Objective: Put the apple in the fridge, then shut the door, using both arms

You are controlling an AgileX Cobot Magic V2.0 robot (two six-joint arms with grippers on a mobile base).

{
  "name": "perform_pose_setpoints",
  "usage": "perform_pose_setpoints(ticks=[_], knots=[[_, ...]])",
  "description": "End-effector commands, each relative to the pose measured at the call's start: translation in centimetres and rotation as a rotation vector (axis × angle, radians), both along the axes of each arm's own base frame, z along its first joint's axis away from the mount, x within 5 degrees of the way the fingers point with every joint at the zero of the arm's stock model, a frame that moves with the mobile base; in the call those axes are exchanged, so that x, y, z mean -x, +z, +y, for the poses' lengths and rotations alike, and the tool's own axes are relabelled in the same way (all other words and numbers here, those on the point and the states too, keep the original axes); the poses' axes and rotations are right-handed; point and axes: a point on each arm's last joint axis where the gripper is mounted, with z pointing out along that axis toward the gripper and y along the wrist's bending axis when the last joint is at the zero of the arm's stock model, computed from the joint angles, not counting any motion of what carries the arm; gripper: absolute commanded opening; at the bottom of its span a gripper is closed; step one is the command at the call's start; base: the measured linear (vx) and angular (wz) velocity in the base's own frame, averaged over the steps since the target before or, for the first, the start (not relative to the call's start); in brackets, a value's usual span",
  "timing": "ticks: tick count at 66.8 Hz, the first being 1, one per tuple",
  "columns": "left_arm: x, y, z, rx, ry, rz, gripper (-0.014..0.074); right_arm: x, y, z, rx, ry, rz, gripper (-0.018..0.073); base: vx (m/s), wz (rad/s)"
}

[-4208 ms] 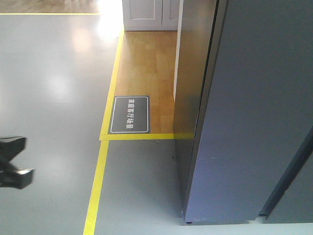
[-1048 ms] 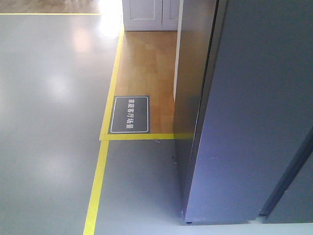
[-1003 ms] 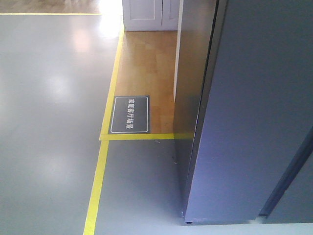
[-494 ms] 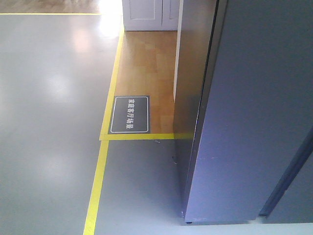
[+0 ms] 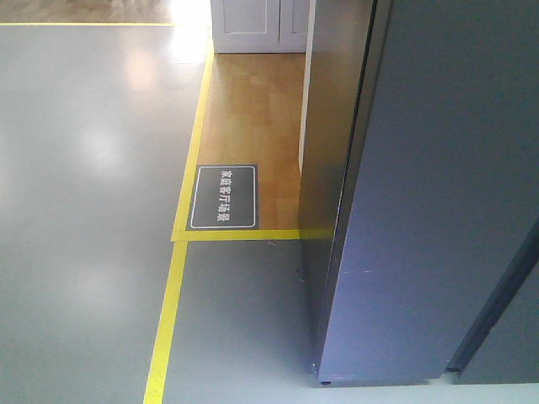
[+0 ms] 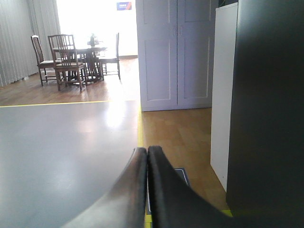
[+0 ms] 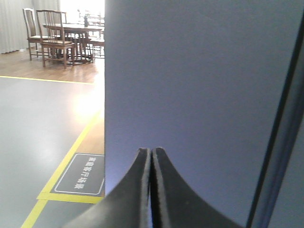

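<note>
On the right side of the front view stands the fridge [image 5: 333, 126], its dark grey side panel running back toward the wood floor. The door [image 5: 438, 194] fills most of the right half of that view as a smooth grey face, its bottom edge close above the floor. Whether the door is fully seated against the cabinet cannot be told from these views. No white interior shows. The apple appears in no view.

The right gripper [image 7: 151, 151] is seen from its wrist camera with the jaws pressed together, tip to tip, holding nothing. It points at the grey door face [image 7: 199, 95], which fills the frame just ahead of it; contact between the two cannot be confirmed. A dark vertical edge strip [image 7: 278, 142] runs down the right of that view.

The left gripper [image 6: 147, 150] likewise shows jaws clenched with nothing between them. It points along the floor past the dark side of the fridge [image 6: 266, 109], which stands to its right. A white panel [image 6: 223, 95] stands just beside the fridge.

Yellow tape lines [image 5: 173, 295] mark the grey floor [image 5: 84, 210] and border a strip of wood floor [image 5: 253, 118]. A dark floor sign [image 5: 223, 197] with white characters lies on the wood just inside the tape corner. White double doors [image 6: 173, 52] stand beyond the wood strip. A dining table with chairs [image 6: 76, 52] stands well apart in the bright background.
</note>
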Motion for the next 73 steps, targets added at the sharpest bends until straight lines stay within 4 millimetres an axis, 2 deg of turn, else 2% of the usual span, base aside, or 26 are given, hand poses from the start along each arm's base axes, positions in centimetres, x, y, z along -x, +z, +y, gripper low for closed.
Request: perform_pose_setpoints(ticks=[1,73], knots=[[0.26,1.30,-0.03,0.008,-0.006,-0.105,-0.0006,0.17,0.95,0.00,-0.004,0.002,-0.103,-0.0003,0.00,0.00],[0.26,1.30,-0.03,0.008,-0.006,-0.105,-0.0006,0.19,1.25,0.01,-0.064,0.006,-0.130,-0.0003,0.00,0.00]])
